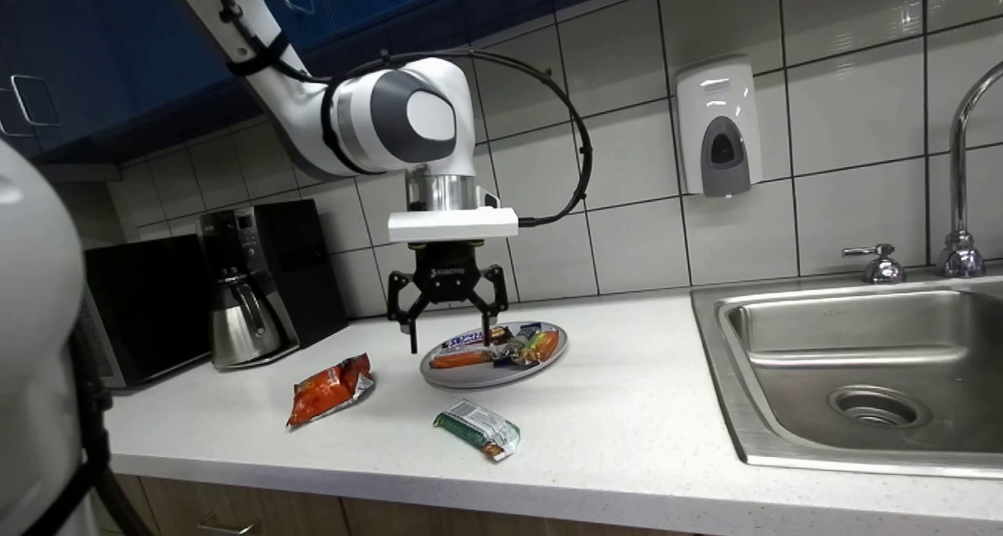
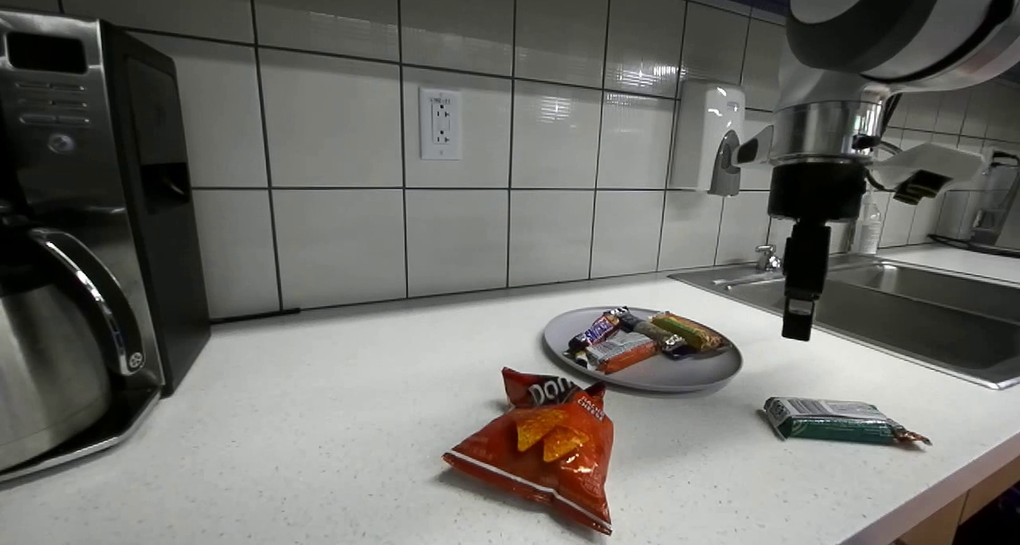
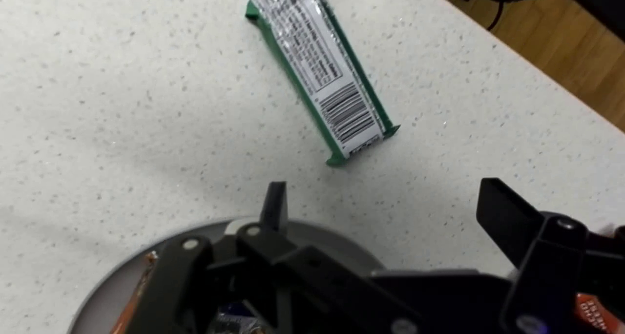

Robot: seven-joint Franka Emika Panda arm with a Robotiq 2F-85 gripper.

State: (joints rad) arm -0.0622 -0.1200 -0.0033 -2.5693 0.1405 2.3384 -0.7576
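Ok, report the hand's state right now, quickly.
The hand is open, holding nothing, raised above the counter.

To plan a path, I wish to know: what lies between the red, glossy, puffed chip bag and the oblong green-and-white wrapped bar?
Only bare white counter lies between the chip bag and the wrapped bar, in both exterior views.

1. You've got a coffee maker (image 1: 274, 273) with a steel carafe (image 1: 237, 331) on the worktop (image 1: 611, 411).
2. Steel sink (image 1: 730, 371) with a chrome faucet (image 1: 957, 183).
3. On the tiled wall (image 1: 627, 246) you'll spot a soap dispenser (image 1: 717, 124) and an outlet (image 2: 441, 124).
4. Blue cabinets (image 1: 133, 50) up top.
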